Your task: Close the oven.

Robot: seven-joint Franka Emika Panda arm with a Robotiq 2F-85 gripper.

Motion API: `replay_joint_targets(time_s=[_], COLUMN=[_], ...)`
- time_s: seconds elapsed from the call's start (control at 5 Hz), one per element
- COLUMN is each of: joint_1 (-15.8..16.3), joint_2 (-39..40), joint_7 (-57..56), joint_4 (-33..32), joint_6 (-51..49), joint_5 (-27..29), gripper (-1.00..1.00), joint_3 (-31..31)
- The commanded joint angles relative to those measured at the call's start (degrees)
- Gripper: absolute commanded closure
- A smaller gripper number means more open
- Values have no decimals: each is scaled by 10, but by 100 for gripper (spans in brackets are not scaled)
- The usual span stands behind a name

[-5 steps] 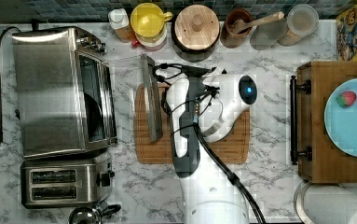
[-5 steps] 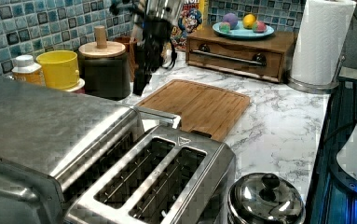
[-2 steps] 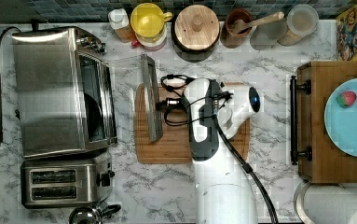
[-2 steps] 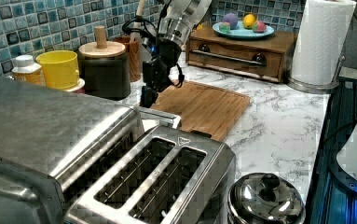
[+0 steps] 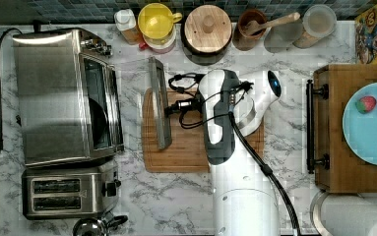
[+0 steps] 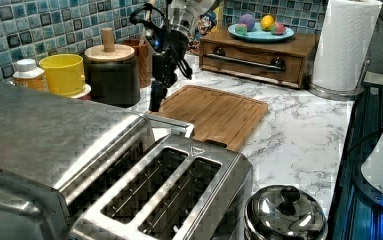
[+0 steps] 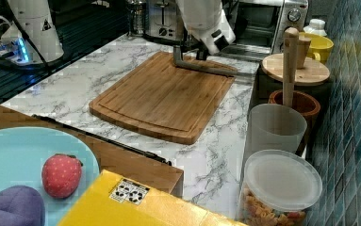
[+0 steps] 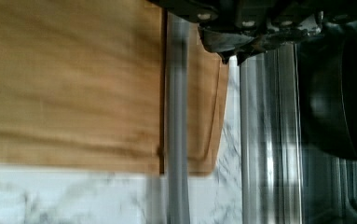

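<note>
The oven (image 5: 63, 93) stands at the top view's left with its glass door (image 5: 137, 105) folded down flat. Its long bar handle (image 5: 160, 105) hangs over the edge of the wooden cutting board (image 5: 186, 147). My gripper (image 5: 174, 105) sits just beside the handle's middle, on the board side. In the left view the gripper (image 6: 156, 99) hangs just above the handle (image 6: 171, 124). The wrist view shows the handle (image 8: 177, 116) running across the board, with the door's steel edge (image 8: 269, 140) beyond it. In the right view my arm covers part of the handle (image 7: 206, 68).
A two-slot toaster (image 5: 65, 191) and a lidded steel pot (image 6: 285, 215) stand beside the oven. Jars, a yellow cup (image 5: 156, 22) and a wooden-lidded canister (image 5: 206, 27) line the tiled wall. A wooden drawer box (image 5: 343, 128) carries a blue plate. A paper towel roll (image 6: 346, 45) stands near it.
My wrist has swung round over the cutting board and the gripper has come down closer to the handle's middle. The oven door has stayed folded down.
</note>
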Motion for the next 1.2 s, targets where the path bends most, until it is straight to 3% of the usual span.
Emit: replay_joint_targets(time_s=[0.2, 0.8, 1.2], joint_1=[46, 53, 88], joint_2=[-10, 67, 67], joint_7=[-35, 26, 45], joint_4=[40, 158, 154], joint_6=[112, -44, -44], joint_5=[10, -83, -123], gripper=[100, 100, 100], joint_3=[39, 32, 25])
